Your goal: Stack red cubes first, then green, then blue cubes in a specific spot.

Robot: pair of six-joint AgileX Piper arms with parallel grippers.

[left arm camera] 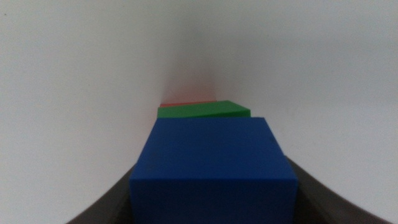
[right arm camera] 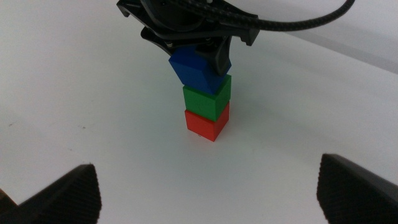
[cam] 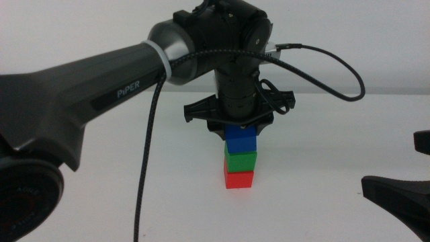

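A red cube [cam: 239, 179] sits on the white table, and the spot under it is hidden. On it rests a green cube [cam: 240, 162], and on that a blue cube [cam: 241, 140]. My left gripper [cam: 239, 129] comes straight down from above and is shut on the blue cube [left arm camera: 214, 165], which fills the space between its jaws. In the right wrist view the blue cube [right arm camera: 196, 71] sits slightly turned against the green cube [right arm camera: 207, 98] and red cube [right arm camera: 207, 122]. My right gripper [right arm camera: 208, 177] waits open, low at the right, well away from the stack.
The left arm's grey link [cam: 101, 94] and its black cable [cam: 322, 64] span the left and middle of the view. White tabletop [cam: 316, 202] surrounds the stack on every side.
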